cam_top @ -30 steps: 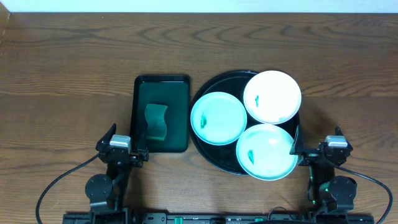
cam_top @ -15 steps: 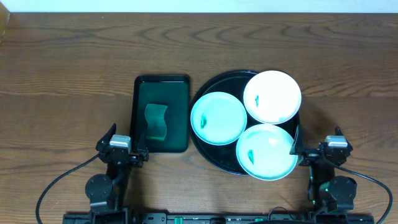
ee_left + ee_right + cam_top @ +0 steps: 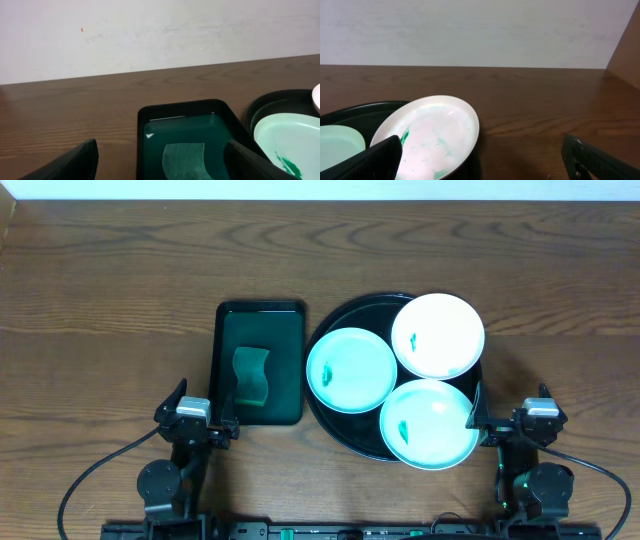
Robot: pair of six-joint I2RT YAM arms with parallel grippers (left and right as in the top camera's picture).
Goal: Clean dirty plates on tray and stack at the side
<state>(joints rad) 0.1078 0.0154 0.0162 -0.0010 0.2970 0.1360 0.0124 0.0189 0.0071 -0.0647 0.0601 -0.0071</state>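
Nothing moved; left claw (image 3: 204, 406) gaped empty beside the green tray (image 3: 260, 330) holding a sponge (image 3: 251, 375), right claw (image 3: 510, 406) gaped empty just beside the nearest dirty plate (image 3: 430, 425) on the black tray (image 3: 345, 428).

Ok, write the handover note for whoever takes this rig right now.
Left hand: open, empty, raised at the near table edge by the green tray.
Right hand: open, empty, at the near edge beside the near plate.
Things: near plate, left plate and far plate all sit on the black tray, each with green smears. The sponge lies in the green tray.
Done: nothing wiped, nothing stacked.
Left: take the sponge, wipe each plate, stack them beside the tray.
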